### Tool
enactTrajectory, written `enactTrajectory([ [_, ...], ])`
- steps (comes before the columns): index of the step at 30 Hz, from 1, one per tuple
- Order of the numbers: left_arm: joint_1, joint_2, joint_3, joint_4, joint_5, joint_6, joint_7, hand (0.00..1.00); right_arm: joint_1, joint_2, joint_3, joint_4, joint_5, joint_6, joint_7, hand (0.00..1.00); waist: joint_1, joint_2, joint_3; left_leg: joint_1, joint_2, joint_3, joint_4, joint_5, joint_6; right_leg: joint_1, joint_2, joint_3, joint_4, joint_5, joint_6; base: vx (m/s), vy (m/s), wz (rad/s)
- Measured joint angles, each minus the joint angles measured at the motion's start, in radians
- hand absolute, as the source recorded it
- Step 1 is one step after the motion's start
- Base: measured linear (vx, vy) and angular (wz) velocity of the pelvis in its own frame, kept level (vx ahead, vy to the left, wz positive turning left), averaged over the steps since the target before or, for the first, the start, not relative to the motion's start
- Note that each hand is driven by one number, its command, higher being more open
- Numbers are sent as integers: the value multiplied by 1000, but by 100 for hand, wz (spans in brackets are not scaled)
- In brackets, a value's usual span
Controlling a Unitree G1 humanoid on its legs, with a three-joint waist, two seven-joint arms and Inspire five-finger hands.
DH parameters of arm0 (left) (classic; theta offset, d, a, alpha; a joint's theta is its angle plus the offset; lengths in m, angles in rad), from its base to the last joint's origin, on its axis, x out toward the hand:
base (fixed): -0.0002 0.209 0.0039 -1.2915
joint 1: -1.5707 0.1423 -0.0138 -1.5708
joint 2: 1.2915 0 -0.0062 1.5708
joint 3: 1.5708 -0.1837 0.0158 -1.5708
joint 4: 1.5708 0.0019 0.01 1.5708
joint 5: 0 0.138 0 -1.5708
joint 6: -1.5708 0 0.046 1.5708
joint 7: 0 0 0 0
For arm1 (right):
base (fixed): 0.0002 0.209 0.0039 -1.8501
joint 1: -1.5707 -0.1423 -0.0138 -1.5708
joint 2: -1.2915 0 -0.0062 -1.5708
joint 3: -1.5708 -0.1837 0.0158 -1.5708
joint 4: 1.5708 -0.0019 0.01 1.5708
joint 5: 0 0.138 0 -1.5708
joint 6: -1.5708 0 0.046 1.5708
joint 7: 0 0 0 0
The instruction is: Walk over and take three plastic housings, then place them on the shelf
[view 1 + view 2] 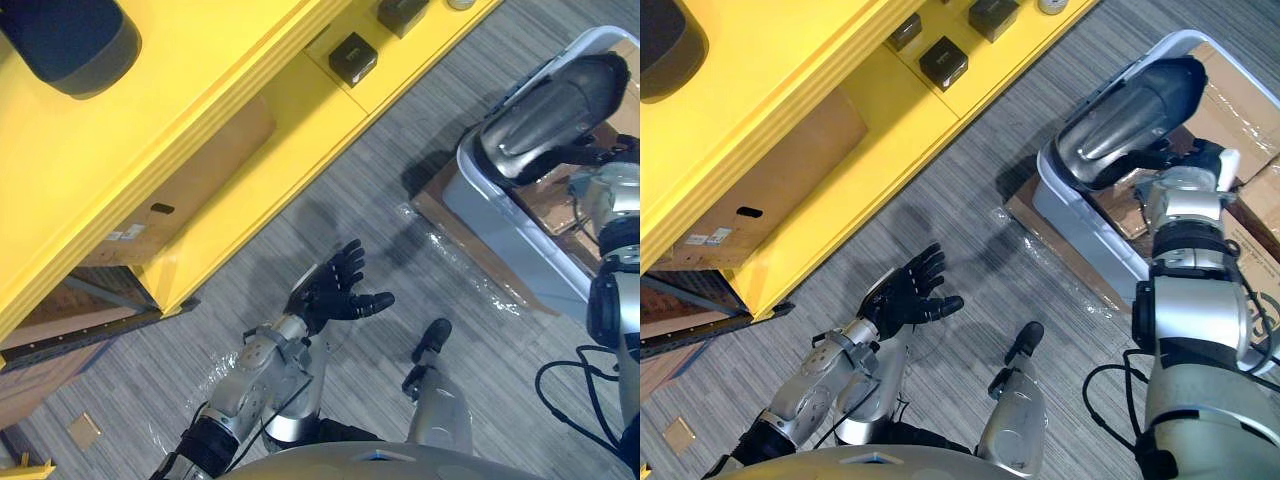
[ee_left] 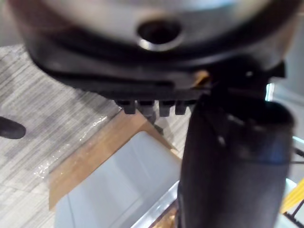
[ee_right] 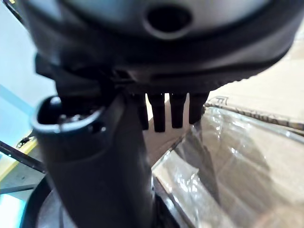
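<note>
Grey striped carpet floor [image 1: 330,200], yellow shelf [image 1: 150,130] upper left w/ small dark boxes [image 1: 352,58] on a lower level. Grey bin [image 1: 1070,215] at right, on cardboard. Big dark-and-silver plastic housing [image 1: 1130,110] lies tilted across the bin's top. Right hand [image 1: 1193,158] is right against its near end (grip: can't tell). Left hand [image 1: 330,288] is released, palm inward, fingers spread, empty, over the floor.

Brown cardboard box [image 1: 175,185], small black box [image 1: 352,58], striped grey carpet [image 1: 385,180].
</note>
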Motion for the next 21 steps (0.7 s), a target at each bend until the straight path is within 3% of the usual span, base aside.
enactTrajectory([
  [8, 19, -3, 36, -4, -39, -57, -9, 100, 13, -27, -96, 0, -128, 98, 55, 0, -3, -4, 3, -6, 4, -7, 16, 2, -1, 13, 4, -26, 9, -5, -3, 12, 11, 7],
  [12, 36, -2, 61, -11, -47, -107, 14, 100, 17, -10, -161, 0, -218, 109, 78, 0, -3, -18, 8, 5, 5, -6, 20, 2, 0, 34, 5, -36, 13, -9, -8, -21, 19, 7],
  [15, 85, 9, 84, -41, -66, -153, 42, 100, 28, 3, -168, 1, -324, 118, 74, 0, -2, -37, 9, 18, 5, -7, 18, 5, 4, 45, 3, -41, 32, -25, -10, -47, 21, 9],
  [17, 130, 25, 109, -51, -71, -170, 41, 100, 43, 32, -181, 3, -385, 119, 71, 0, -4, -65, 6, 49, 6, -3, -6, 12, 4, 66, -1, -41, 35, -34, -13, -19, 7, 4],
  [21, 185, 47, 130, -98, -69, -176, 34, 100, 61, 73, -198, 29, -415, 118, 57, 0, -5, -104, 7, 92, 12, -1, -43, 29, 0, 91, -1, -45, 41, -44, -15, -3, -13, 5],
])
